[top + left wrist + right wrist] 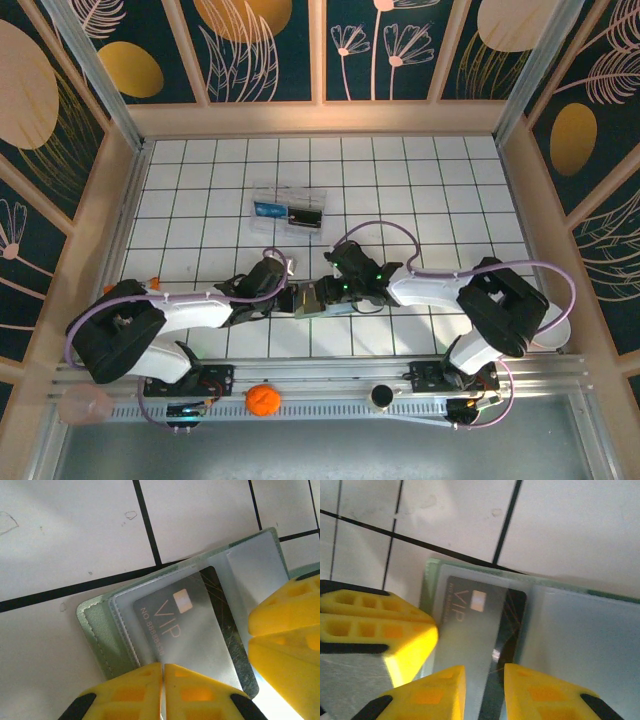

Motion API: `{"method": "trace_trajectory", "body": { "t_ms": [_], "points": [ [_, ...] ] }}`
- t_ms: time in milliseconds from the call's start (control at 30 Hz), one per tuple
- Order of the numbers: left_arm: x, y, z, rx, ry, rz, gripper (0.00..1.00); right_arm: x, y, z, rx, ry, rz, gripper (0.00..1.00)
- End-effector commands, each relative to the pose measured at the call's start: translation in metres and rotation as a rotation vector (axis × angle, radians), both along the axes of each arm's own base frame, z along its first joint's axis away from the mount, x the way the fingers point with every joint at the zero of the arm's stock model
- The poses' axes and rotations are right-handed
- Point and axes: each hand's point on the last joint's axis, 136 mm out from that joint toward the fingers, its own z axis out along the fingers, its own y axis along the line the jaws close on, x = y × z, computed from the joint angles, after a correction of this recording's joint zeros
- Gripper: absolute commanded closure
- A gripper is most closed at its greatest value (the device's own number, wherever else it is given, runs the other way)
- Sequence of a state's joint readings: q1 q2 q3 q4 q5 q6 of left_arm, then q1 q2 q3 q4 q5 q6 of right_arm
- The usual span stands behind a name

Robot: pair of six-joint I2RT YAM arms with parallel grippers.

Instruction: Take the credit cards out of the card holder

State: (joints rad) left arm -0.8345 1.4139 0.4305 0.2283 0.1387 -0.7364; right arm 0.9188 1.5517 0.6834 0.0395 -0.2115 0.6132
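Card holder (95, 630) looked like soft matt faux leather, with frosted plastic sleeves (250, 575) inside, and the dark VIP card (195, 635) had a smooth satin sheen. Fingers (125, 692) of the left gripper (163, 669) and right gripper (484, 672) were matt yellow moulded plastic. Table (75, 530) was smooth white with a few scuffs, and the box (290, 208) at 12 o'clock from the holder was clear glossy plastic.

Open card holder (580, 630), VIP card (470, 617) inside, right pincer (485, 675) above
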Motion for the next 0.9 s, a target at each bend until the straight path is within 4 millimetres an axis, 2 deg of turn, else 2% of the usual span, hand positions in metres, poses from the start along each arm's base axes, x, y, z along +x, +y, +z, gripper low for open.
{"method": "trace_trajectory", "body": {
  "t_ms": [0, 167, 333, 433, 633, 867],
  "points": [
    [-0.001, 0.006, -0.007, 0.044, -0.001, 0.005, 0.9, -0.002, -0.003, -0.012, 0.0, 0.04, -0.014, 0.73],
    [-0.006, 0.008, -0.013, 0.057, 0.022, -0.006, 0.91, -0.003, -0.008, -0.025, -0.03, 0.07, -0.025, 0.73],
    [-0.007, 0.007, -0.016, 0.059, 0.032, -0.018, 0.93, -0.005, -0.005, -0.023, 0.013, 0.088, -0.009, 0.75],
    [-0.008, 0.004, -0.017, 0.058, 0.038, -0.033, 0.94, -0.005, -0.002, -0.02, 0.032, 0.09, 0.004, 0.8],
    [-0.008, 0.007, -0.018, 0.066, 0.038, -0.025, 0.95, -0.002, -0.011, -0.019, 0.03, 0.077, -0.036, 1.0],
    [-0.007, 0.012, -0.018, 0.059, 0.038, -0.008, 0.95, 0.0, -0.028, -0.009, 0.008, 0.038, -0.093, 1.0]
  ]
}}
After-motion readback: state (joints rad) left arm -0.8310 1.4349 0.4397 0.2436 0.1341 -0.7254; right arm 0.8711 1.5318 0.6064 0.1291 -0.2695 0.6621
